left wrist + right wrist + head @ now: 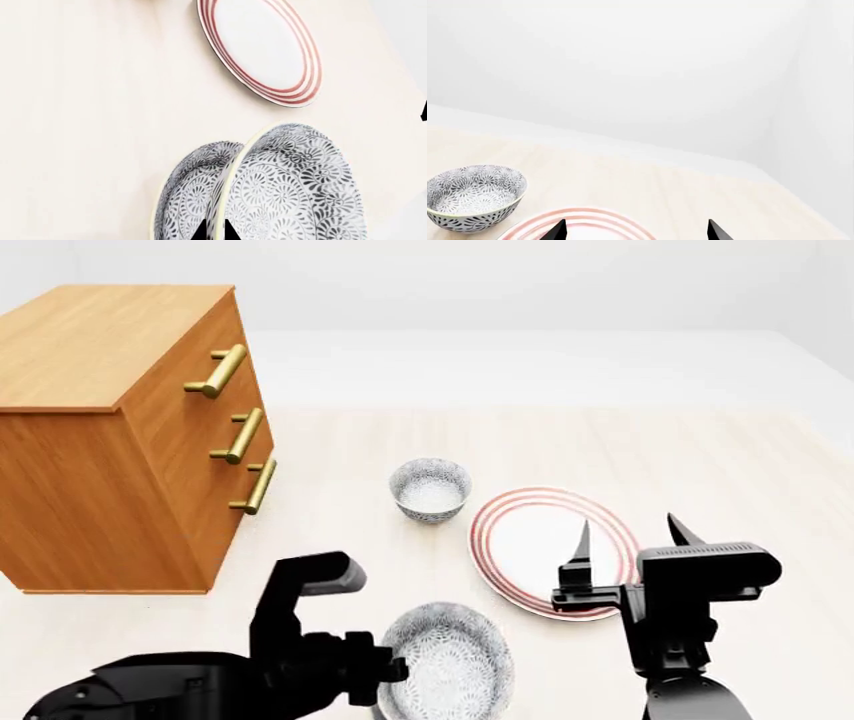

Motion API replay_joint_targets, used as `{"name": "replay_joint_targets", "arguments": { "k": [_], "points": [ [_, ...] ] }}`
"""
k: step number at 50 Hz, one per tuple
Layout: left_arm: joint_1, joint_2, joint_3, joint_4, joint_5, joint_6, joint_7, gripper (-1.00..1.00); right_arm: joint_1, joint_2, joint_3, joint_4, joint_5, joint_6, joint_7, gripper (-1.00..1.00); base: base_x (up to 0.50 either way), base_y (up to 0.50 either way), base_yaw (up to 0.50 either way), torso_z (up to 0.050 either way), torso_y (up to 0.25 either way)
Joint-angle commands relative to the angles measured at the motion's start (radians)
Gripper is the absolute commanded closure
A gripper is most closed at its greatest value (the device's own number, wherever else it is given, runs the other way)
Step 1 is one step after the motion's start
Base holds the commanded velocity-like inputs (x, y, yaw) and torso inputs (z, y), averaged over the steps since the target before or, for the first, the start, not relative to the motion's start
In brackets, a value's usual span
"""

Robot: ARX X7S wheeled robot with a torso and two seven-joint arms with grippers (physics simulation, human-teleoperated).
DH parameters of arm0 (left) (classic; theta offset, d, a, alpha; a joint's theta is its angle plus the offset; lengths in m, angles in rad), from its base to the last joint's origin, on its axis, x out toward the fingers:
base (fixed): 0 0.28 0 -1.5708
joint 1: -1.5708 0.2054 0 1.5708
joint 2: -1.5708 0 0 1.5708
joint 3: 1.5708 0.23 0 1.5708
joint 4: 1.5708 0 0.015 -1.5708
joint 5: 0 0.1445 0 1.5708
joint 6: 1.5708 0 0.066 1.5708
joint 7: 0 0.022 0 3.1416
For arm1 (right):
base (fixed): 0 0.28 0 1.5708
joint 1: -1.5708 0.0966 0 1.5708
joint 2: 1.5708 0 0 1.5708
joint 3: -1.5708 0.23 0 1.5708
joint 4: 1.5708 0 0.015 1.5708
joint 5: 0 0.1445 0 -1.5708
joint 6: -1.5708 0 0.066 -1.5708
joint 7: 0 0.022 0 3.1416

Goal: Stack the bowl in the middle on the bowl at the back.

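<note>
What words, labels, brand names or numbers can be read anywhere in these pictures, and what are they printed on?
None: no view shows any readable text.
The wooden chest of drawers with brass handles is bare of writing.
The white plate with red rings bears only its rings.
The grey-patterned white bowls, at the back and by the left gripper, carry only ornament.
The black right gripper shows no marking.

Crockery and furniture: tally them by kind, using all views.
Patterned bowls: 3 (back bowl, bowl in the left pincer, bowl beside it)
Red-ringed plate: 1
Drawer cabinet: 1
Total: 5
</note>
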Motion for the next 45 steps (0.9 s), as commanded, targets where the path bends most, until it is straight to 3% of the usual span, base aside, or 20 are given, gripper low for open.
{"name": "replay_joint_targets", "arguments": {
  "k": [1,38,39,45],
  "points": [
    [0.003,-0.004,0.027,-0.022,0.016,0.027,0.024,1.0,-0.007,0.004,0.004,0.001,0.006,-0.006,0.003,-1.0,0.0,0.0,0.0,0.0,0.0],
    [0.008,-0.036,0.081,-0.012,-0.001,0.061,0.058,1.0,-0.004,0.005,-0.005,0.024,0.015,-0.021,0.01,-1.0,0.0,0.0,0.0,0.0,0.0],
    [0.007,-0.037,0.081,-0.01,-0.006,0.062,0.056,-1.0,-0.004,0.006,-0.006,0.024,0.015,-0.021,0.01,-1.0,0.0,0.0,0.0,0.0,0.0],
    [0.004,-0.044,0.077,-0.001,-0.025,0.072,0.053,-1.0,-0.004,0.006,-0.007,0.025,0.017,-0.021,0.011,-1.0,0.0,0.0,0.0,0.0,0.0]
  ]
}}
